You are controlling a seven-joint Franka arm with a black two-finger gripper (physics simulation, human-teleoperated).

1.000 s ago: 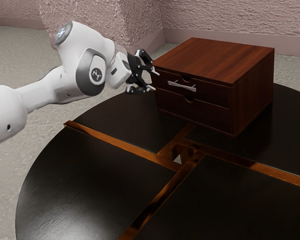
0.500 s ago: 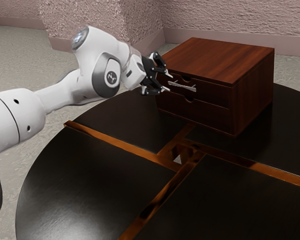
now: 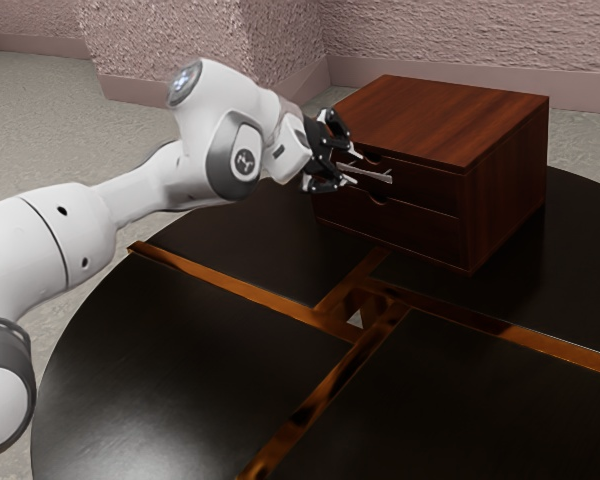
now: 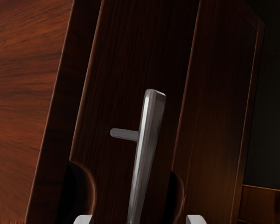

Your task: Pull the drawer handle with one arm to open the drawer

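A dark wooden chest (image 3: 435,120) with two drawers stands at the back of the round table. The upper drawer (image 3: 425,182) sits flush with the chest front and carries a silver bar handle (image 3: 372,173). My black gripper (image 3: 342,163) is at the end of that handle toward the exterior view's left, open, with one finger above the bar and one below. In the wrist view the handle (image 4: 147,149) runs straight up between my two pale fingertips (image 4: 83,219), with a gap on each side.
The lower drawer (image 3: 400,222) has no bar handle that I can see. The black round table (image 3: 210,340) has copper-coloured inlay strips (image 3: 340,300) crossing in front of the chest. Pink textured walls (image 3: 460,30) stand behind.
My arm has reached toward the exterior view's right, bringing the open gripper from well short of the chest up to the handle's end. The drawer has not moved.
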